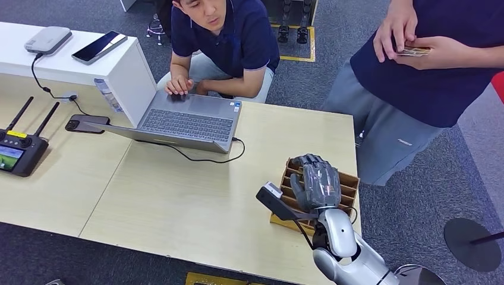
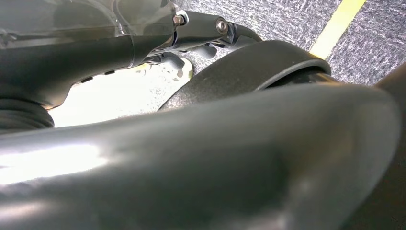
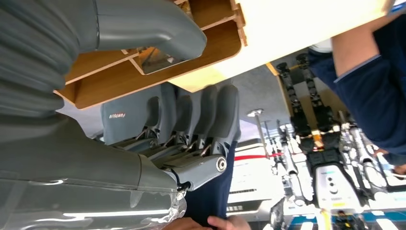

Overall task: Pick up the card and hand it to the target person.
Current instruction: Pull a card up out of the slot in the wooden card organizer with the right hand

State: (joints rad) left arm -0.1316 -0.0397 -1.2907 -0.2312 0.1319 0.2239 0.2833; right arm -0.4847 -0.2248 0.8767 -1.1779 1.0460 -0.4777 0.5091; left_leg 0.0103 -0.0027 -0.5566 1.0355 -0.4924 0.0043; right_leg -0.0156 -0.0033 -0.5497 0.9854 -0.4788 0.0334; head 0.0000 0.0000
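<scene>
Right hand (image 1: pixel 315 181): my fingers (image 3: pixel 210 112) apart, holding nothing, poised over the wooden rack (image 1: pixel 350 181).
Left hand: grip state unclear.
Card: hidden in slots; likely light, thin, slippery. Pinch its top edge.

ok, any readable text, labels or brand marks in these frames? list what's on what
Standing person's grey shorts: small logo, shown upside down in the right wrist view, too unclear to spell out.
Laptop: small sticker near the keyboard corner, too small to read.
Remote controller: screen and a yellow label, both too small to read.
White box: sticker on its side, blurred.
Nothing else legible.
</scene>
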